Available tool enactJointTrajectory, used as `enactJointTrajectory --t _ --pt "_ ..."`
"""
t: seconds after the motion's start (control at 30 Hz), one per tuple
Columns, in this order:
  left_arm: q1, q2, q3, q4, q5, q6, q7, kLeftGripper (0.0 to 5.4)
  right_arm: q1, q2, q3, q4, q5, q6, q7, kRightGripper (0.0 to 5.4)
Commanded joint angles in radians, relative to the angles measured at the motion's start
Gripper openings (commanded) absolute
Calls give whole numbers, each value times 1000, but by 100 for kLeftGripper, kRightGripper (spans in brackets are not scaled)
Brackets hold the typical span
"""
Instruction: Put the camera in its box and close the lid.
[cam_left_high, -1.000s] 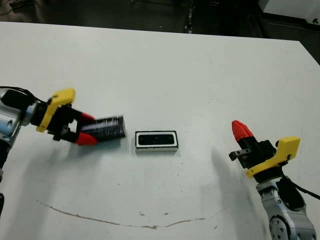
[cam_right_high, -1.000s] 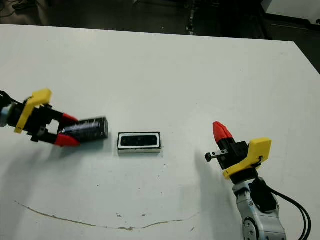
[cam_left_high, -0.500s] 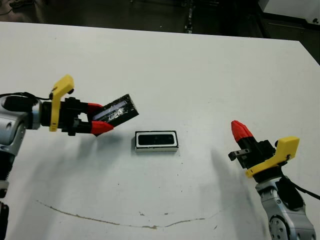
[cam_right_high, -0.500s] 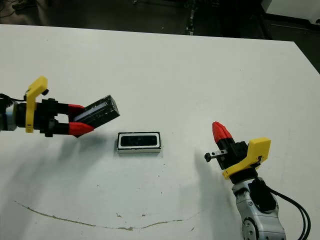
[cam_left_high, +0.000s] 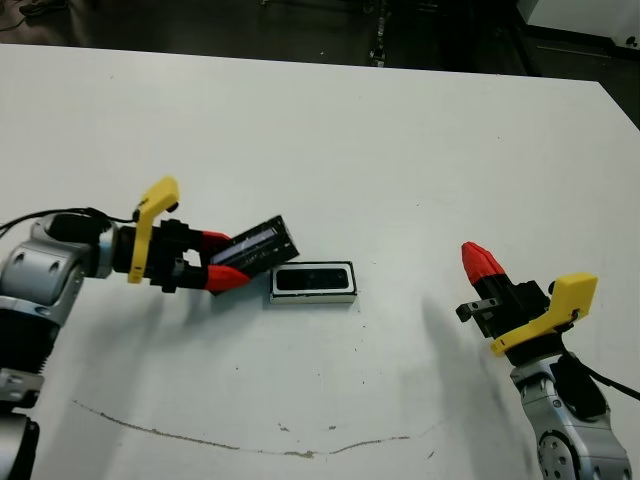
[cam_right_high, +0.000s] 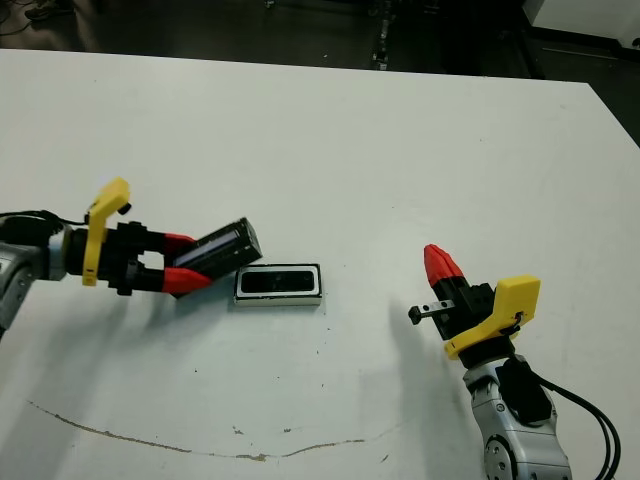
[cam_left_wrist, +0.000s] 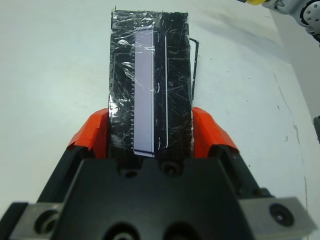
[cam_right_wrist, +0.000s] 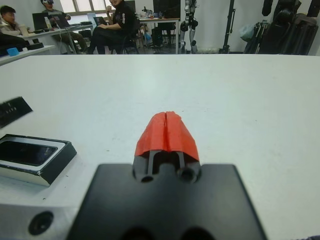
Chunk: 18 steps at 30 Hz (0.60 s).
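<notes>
No text, label, brand, number or sign can be read anywhere in these views. The lid (cam_left_wrist: 150, 80) shows a pale stripe and thin white lines under crinkled glossy wrap, and the box (cam_left_high: 313, 283) and the camera (cam_left_high: 312, 280) lying in it bear no legible marking. The table (cam_left_high: 400, 150) carries only a thin brownish scuff line along its near part, not writing.

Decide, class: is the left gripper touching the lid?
Touching. The left wrist view shows both red fingers pressed against the lid's long edges.
</notes>
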<state>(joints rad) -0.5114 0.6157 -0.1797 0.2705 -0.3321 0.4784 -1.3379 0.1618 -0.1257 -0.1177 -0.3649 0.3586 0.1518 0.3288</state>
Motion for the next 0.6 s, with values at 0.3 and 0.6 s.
enactJointTrajectory --t 0.3,0.6 --pt "32 -52 -32 60 8 -50 -27 316 10 -10 -3 -5 3 5 -12 0" --pt "40 -64 -58 42 9 -34 -24 316 10 -10 0 -5 -4 4 -17 0"
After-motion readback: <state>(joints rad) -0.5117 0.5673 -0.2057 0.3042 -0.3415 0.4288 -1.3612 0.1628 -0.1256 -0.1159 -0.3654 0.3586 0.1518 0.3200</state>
